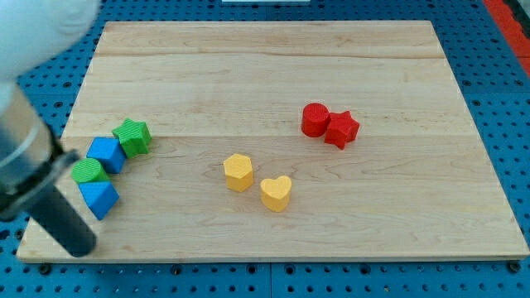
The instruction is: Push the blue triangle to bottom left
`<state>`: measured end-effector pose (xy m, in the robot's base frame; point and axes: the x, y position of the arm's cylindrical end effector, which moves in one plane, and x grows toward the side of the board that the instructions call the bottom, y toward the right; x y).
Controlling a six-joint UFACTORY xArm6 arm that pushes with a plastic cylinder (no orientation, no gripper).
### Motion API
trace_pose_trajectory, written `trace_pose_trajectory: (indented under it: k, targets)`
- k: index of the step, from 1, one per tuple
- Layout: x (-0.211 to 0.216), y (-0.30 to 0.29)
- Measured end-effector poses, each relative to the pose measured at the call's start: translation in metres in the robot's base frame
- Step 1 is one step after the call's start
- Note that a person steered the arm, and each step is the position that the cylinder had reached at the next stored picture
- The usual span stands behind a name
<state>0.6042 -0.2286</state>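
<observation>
**Inspector:** Where was the blue triangle found?

**Assistant:** Near the wooden board's left edge, toward the view's bottom, lowest of a cluster of four blocks. Touching it above lay a green cylinder; above that sat a blue cube, and a green star stood at the cluster's upper right, against the cube.

**Inspector:** And the end effector?

**Assistant:** My tip rested at the board's bottom-left corner, just below and slightly left of the blue triangle. I could not tell whether it touched the block. It was a bare rod, grasping nothing; the rod ran up and left, blurred and large in the foreground.

**Inspector:** Other items?

**Assistant:** A yellow hexagon and a yellow heart lay near the board's middle, just beside each other. A red cylinder and a red star were touching, right of centre. A blue pegboard surrounded the board.
</observation>
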Motion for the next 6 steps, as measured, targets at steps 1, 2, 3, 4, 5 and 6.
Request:
trace_pose_trajectory:
  k: [1, 2, 3, 4, 5, 6]
  targets:
    - [-0.035, -0.016]
    - [-0.063, -0.005]
    - [-0.072, 0.037]
    - [-0.091, 0.055]
    - [-0.094, 0.068]
    - [-0.073, 0.062]
